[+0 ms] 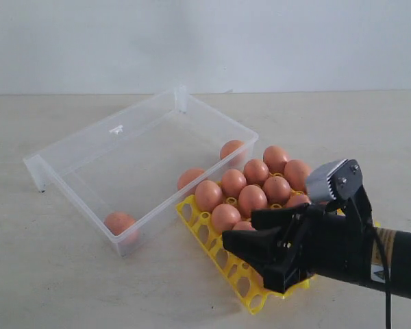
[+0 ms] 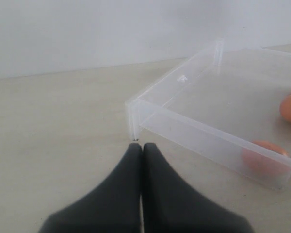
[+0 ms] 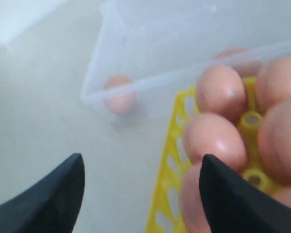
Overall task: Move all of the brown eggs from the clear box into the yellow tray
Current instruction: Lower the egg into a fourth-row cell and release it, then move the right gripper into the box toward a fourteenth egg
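Observation:
The clear box (image 1: 82, 147) lies left of centre and holds three brown eggs. One egg (image 1: 120, 223) rests in its near corner, two more (image 1: 190, 178) against the wall beside the tray. The yellow tray (image 1: 209, 240) sits against the box with several eggs (image 1: 252, 199) in its cups. My right gripper (image 1: 246, 253) hangs open over the tray's front edge (image 3: 172, 145), holding nothing. One finger overlaps an egg (image 3: 194, 199) seated in the tray. My left gripper (image 2: 139, 145) is shut and empty, well above the table and away from the box (image 2: 184, 126).
A pale tabletop (image 1: 68, 288) extends around the box and tray, with a white wall (image 1: 205, 41) behind. The right arm's black body (image 1: 342, 247) covers the tray's right front part. The left arm is outside the exterior view.

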Robot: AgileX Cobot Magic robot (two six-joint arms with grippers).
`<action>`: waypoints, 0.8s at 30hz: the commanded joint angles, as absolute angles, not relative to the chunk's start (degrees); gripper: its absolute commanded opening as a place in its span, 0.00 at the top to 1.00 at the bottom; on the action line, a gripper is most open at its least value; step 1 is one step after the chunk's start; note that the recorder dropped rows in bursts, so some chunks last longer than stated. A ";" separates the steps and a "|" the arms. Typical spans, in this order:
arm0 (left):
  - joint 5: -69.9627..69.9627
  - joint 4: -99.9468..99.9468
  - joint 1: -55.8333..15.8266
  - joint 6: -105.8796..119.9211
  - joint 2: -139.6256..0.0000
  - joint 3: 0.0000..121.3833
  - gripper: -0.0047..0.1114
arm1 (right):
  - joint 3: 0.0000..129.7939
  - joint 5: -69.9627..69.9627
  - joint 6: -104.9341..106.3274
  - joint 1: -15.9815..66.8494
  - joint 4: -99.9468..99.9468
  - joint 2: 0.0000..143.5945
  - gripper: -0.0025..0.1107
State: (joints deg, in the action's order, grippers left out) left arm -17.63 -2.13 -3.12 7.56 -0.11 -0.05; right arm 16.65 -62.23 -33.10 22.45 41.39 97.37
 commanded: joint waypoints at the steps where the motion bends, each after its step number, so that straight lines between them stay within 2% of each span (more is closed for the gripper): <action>1: -17.25 -2.02 -2.94 7.58 0.00 0.00 1.00 | 17.08 -69.96 -35.46 22.38 36.51 96.84 0.41; 7: -17.14 -2.02 -2.94 7.58 0.00 0.00 1.00 | 26.79 -69.96 -42.75 25.01 37.12 93.73 0.43; 10: -17.14 -2.02 -2.94 7.58 0.00 0.00 1.00 | 36.37 -69.08 -42.75 29.62 37.43 93.04 0.58; 11: -17.14 -2.02 -2.94 7.58 0.00 0.00 1.00 | 39.68 -64.16 -42.75 31.21 37.98 93.04 0.64; 13: -17.14 -2.02 -2.94 7.58 0.00 0.00 1.00 | 48.68 -48.89 -41.87 35.85 39.55 93.28 0.83; 15: -17.14 -2.02 -2.94 7.58 0.00 0.00 1.00 | 58.10 -30.00 -39.27 40.60 40.73 94.22 0.98; 18: -17.14 -2.02 -2.94 7.58 0.00 0.00 1.00 | 72.32 0.47 -35.49 47.32 40.95 98.91 0.98; 21: -17.14 -2.02 -2.94 7.58 0.00 0.00 1.00 | 84.63 22.84 -30.29 50.73 39.28 105.64 0.98; 24: -17.14 -2.02 -2.94 7.58 0.00 0.00 1.00 | 98.09 43.61 -12.64 50.89 24.73 113.84 0.98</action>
State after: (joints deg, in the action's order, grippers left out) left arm -17.63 -2.13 -3.12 7.56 -0.11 -0.05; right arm 87.99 23.61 -25.93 50.79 35.85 107.74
